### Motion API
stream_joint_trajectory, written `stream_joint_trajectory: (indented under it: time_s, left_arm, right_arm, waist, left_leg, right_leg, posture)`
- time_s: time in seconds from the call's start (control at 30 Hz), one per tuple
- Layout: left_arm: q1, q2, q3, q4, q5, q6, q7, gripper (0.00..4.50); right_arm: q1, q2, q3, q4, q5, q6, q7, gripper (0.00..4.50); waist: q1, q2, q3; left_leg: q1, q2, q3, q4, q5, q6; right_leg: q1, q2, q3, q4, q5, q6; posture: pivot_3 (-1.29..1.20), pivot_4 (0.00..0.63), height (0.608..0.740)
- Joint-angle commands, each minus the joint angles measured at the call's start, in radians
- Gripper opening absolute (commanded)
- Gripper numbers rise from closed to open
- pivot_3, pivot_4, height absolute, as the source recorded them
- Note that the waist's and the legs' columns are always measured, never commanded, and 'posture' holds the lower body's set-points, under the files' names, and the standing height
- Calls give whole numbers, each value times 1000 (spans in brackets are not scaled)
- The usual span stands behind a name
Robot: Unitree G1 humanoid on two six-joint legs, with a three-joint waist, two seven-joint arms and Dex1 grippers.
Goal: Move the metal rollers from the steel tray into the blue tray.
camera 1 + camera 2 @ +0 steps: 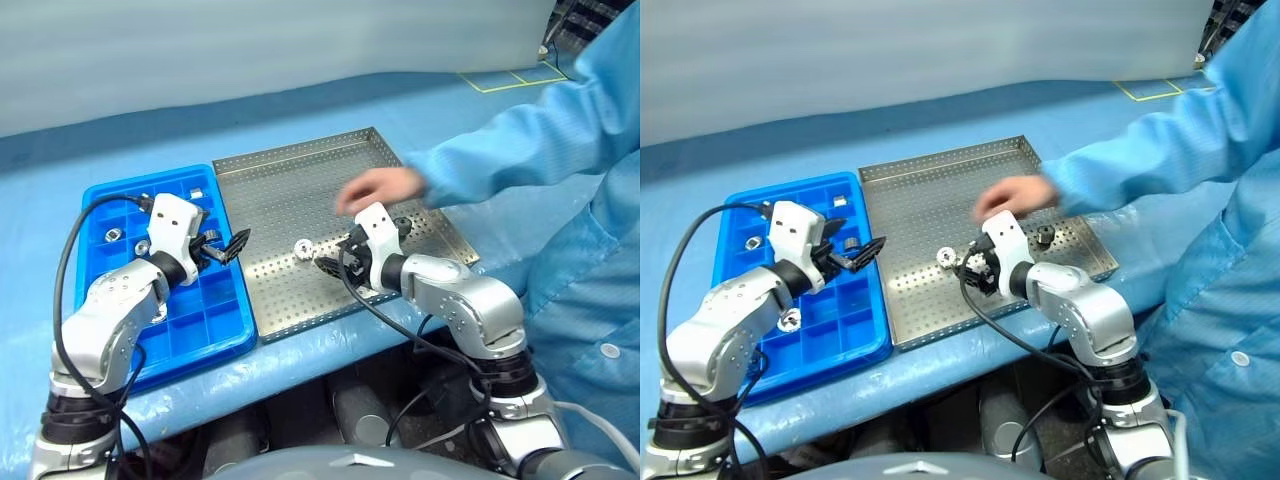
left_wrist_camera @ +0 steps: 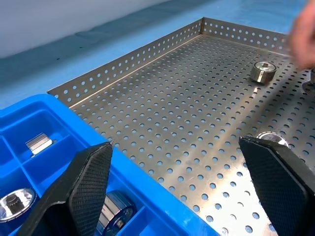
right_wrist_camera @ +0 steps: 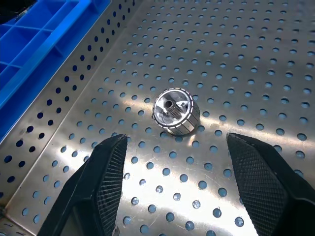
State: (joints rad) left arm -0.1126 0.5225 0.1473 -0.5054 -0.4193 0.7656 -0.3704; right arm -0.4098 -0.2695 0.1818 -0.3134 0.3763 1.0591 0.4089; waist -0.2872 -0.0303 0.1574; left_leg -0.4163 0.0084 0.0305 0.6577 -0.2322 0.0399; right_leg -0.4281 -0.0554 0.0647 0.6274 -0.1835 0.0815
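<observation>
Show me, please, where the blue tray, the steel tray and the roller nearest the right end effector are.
blue tray (image 1: 232,340): left eye view, near right rim.
steel tray (image 1: 290,200): left eye view, bare perforated floor.
roller (image 3: 175,117): right wrist view, its side.

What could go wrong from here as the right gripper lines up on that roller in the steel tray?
1. A person's hand reaches over the steel tray just beyond the right gripper; moving forward could hit it.
2. The roller lies on its side between the open fingers, so it may roll off when they close.
3. The open left gripper hangs over the blue tray rim and could snag it.
</observation>
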Motion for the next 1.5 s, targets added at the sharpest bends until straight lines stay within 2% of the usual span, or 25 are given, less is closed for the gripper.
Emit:
stream_joint_trajectory:
  time_s: [0.03, 0.27, 0.53, 0.63, 0.73, 0.77, 0.97, 1.1, 1.23, 1.33, 1.5]
  left_arm:
    - [10, 14, 39, -66, -11, 10, 6, 4474]
    - [56, 8, 76, -115, -17, 36, 20, 4474]
    - [92, 7, 96, -142, -22, 54, 37, 4474]
    - [104, 13, 113, -148, -24, 60, 38, 4500]
    - [115, 20, 126, -152, -24, 66, 40, 4500]
    - [120, 22, 130, -153, -25, 69, 39, 4500]
    - [175, 37, 180, -192, -46, 93, 31, 4500]
    - [296, 76, 271, -258, -35, 103, 18, 4500]
    - [369, 79, 352, -285, -34, 114, 30, 4500]
    - [404, 34, 379, -312, -37, 101, 55, 4500]
    - [441, -52, 338, -375, -37, 104, 104, 4500]
  right_arm:
    - [-41, 27, 14, 60, -22, -90, 10, 3408]
    - [-112, 106, 46, 313, -87, -230, 17, 3408]
    - [-145, 157, 42, 465, -138, -302, 6, 3408]
    - [-152, 165, 35, 492, -161, -305, -15, 2835]
    - [-151, 160, 50, 491, -184, -305, -17, 1869]
    - [-147, 160, 55, 487, -188, -304, -13, 1748]
    - [-141, 186, 34, 377, -170, -301, -11, 1747]
    - [-183, 229, 50, 233, -125, -276, 15, 1747]
    - [-227, 271, 107, 184, -111, -272, 47, 1747]
    - [-253, 328, 166, 262, -113, -389, 115, 1747]
    - [-316, 411, 190, 517, -154, -548, 161, 1747]
  waist:
    - [3, 0, 0]
    - [22, 0, 0]
    - [72, 0, 0]
    - [88, 0, 0]
    - [98, 0, 0]
    - [101, 0, 0]
    - [113, 0, 0]
    - [114, 2, 1]
    - [137, 2, 1]
    - [167, 2, 1]
    - [222, 0, 0]
  left_leg:
    - [0, 0, 0, 0, 0, 0]
    - [0, 0, 0, 0, 0, 0]
    - [0, 0, 0, -1, 0, 0]
    - [0, 0, 0, -1, 0, 0]
    - [0, 0, 0, -1, 0, 0]
    - [0, 0, 0, -1, 0, 0]
    - [1, 1, 0, -1, 0, 0]
    - [0, 2, 1, -2, 0, -1]
    - [0, 3, -1, -3, 0, -1]
    - [1, 3, -3, -3, 0, -2]
    - [1, 2, -4, -4, 0, -3]
  right_leg:
    - [0, 0, 0, 0, 0, 0]
    - [0, 0, 0, 0, 3, 4]
    - [0, 0, -1, 0, 3, 4]
    - [-1, 0, -1, 0, 3, 4]
    - [-1, -1, -1, 0, 3, 4]
    - [0, -1, -1, 0, 3, 3]
    - [0, -2, -4, 0, 0, -4]
    - [-3, -2, -4, 1, 0, -4]
    - [-3, -1, -8, 1, -2, -8]
    - [-2, -2, -11, 1, -3, -9]
    - [-2, -4, -13, -1, -3, -9]
  posture:
    - [-206, 150, 740]
    - [-157, 150, 740]
    - [-120, 150, 740]
    - [-116, 150, 740]
    - [-113, 150, 740]
    - [-112, 150, 740]
    - [-90, 150, 740]
    - [-63, 150, 740]
    - [-17, 150, 740]
    - [36, 150, 740]
    - [104, 150, 740]
